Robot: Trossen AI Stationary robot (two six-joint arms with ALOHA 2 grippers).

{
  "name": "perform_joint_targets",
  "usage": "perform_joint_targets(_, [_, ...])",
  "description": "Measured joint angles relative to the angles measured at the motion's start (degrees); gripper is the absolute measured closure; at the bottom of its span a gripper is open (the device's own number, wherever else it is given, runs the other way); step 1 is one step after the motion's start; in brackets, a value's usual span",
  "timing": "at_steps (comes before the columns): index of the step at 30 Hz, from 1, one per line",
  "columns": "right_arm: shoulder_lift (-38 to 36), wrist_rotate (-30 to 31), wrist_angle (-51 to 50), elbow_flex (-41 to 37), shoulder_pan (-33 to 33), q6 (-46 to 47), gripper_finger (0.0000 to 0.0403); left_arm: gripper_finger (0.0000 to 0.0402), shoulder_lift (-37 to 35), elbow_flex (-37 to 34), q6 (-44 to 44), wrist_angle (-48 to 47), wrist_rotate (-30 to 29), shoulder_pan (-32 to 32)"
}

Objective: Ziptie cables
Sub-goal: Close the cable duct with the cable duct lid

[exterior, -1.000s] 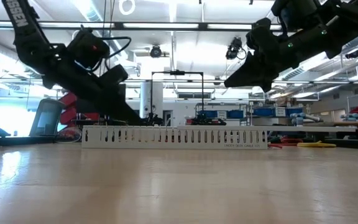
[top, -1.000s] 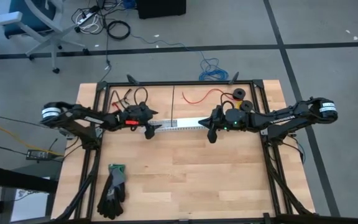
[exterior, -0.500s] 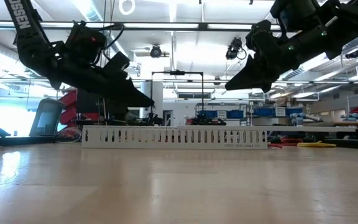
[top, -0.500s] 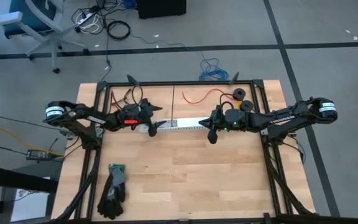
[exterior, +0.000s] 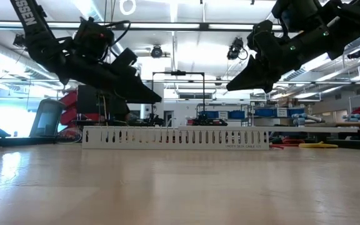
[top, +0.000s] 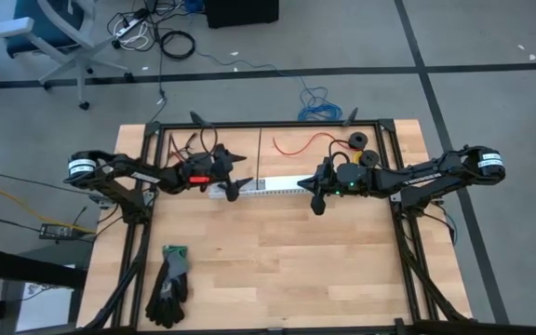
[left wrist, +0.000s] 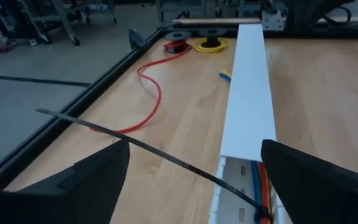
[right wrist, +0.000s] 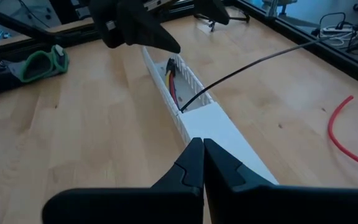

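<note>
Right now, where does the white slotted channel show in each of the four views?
High view: the channel lies mid-table between both arms.
Low view: it runs across the middle, slots facing the camera.
Left wrist view: it runs away up the centre, lid on.
Right wrist view: it runs up from the shut right pincer.
Shared landmark: the black ziptie sticking out of its open end.

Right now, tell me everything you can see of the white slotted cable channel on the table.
The white slotted cable channel is a long, straight plastic trough lying flat on the wooden table, between the two grippers. Its side walls are cut into narrow upright fingers. A smooth white cover closes most of its length; the end near the left gripper is uncovered. There, the cables, red, yellow and orange, lie inside. A thin black ziptie sticks out of the open section, slanting up. Neither gripper touches the channel.
</note>
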Motion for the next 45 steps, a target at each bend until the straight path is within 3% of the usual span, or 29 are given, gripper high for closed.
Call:
perform_joint_targets(5, [0.0,-0.14,-0.04,0.0,0.0,0.07,0.0403,0.0004,0.0,1.16,-0.13,-2.87,0.08,-0.04])
perform_joint_targets(13, [0.0,-0.58,-0.09,0.0,0.0,0.09,0.0403,0.0006,0.0,1.2,-3.23,-4.24,0.22,-0.04])
perform_joint_targets(21, [0.0,-0.58,-0.11,0.0,0.32,0.15,0.0403,0.0007,0.0,1.2,-0.59,-4.52,0.36,0.08])
perform_joint_targets(24, [0.0,-0.58,-0.11,0.0,0.74,0.15,0.0403,0.0007,0.0,1.2,-4.61,-4.51,4.07,0.05])
perform_joint_targets(27, [0.0,-0.58,-0.11,0.0,1.12,0.11,0.0403,0.0007,0.0,1.2,-1.24,-4.71,13.05,0.07])
perform_joint_targets(29, [0.0,-0.58,-0.09,0.0,1.18,0.11,0.0403,0.0007,0.0,1.2,-0.02,-4.77,15.46,0.0])
perform_joint_targets(39, [0.0,-0.56,-0.07,0.0,1.18,0.15,0.0403,0.0007,0.02,1.2,2.89,-6.42,14.94,0.11])
perform_joint_targets(45, [0.0,-0.56,-0.04,0.0,1.18,0.15,0.0403,0.0007,3.48,1.33,4.02,-6.39,12.31,0.09])
